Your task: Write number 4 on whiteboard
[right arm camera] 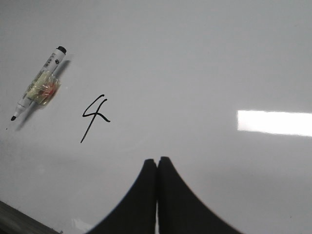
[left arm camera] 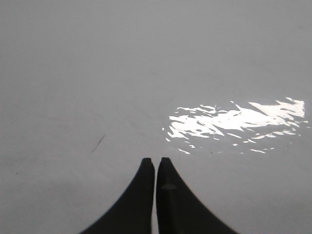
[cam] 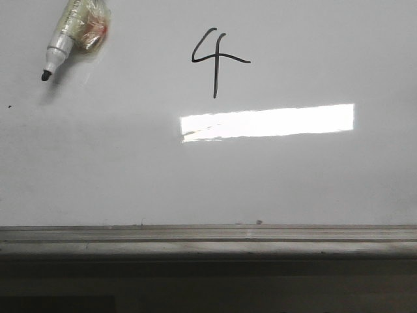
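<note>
A black hand-drawn number 4 (cam: 215,60) stands on the whiteboard (cam: 313,189) at the upper middle of the front view; it also shows in the right wrist view (right arm camera: 95,117). A white marker with a black tip and a clear wrap (cam: 71,32) lies uncapped on the board to the left of the 4, also in the right wrist view (right arm camera: 39,87). My right gripper (right arm camera: 157,160) is shut and empty above bare board, right of the 4. My left gripper (left arm camera: 155,161) is shut and empty over bare board (left arm camera: 97,73). Neither gripper shows in the front view.
A bright rectangular light reflection (cam: 267,122) lies on the board below the 4. A grey metal strip (cam: 208,238) runs along the board's near edge. A short thin dark mark (left arm camera: 97,144) shows on the board in the left wrist view.
</note>
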Motion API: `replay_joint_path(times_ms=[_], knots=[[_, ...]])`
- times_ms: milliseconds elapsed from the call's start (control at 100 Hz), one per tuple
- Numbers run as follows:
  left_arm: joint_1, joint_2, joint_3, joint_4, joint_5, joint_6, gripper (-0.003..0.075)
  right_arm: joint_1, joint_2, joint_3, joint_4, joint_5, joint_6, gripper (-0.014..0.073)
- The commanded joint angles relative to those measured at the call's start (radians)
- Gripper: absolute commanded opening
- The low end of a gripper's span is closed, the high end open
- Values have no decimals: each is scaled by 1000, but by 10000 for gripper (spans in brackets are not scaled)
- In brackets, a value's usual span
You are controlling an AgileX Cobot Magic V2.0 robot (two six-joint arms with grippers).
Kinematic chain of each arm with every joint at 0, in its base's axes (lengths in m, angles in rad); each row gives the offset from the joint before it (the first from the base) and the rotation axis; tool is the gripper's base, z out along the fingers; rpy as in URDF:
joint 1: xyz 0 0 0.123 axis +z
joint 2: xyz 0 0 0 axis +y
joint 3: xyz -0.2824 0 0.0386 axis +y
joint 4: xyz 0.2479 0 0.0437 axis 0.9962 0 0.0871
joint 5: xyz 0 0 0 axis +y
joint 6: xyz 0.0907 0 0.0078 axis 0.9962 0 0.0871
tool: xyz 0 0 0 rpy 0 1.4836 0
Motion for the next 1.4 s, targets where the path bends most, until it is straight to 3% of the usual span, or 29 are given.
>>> replay_joint_path(times_ms=[0, 870, 1110, 1210, 1390], knots=[[6, -31, 30, -13, -65, -9, -20, -5, 11, -25, 28, -26, -12, -64], [6, -30, 29, -18, -31, -9, -20, -5, 11, -25, 28, -25, -12, -64], [6, -30, 29, -18, -31, -9, -20, -5, 11, -21, 21, -152, -12, -64], [6, -30, 29, -18, -31, -9, -20, -5, 11, -18, -146, -189, 41, -64], [6, -30, 29, -18, -31, -9, -20, -6, 11, -14, -855, -257, 651, -64]])
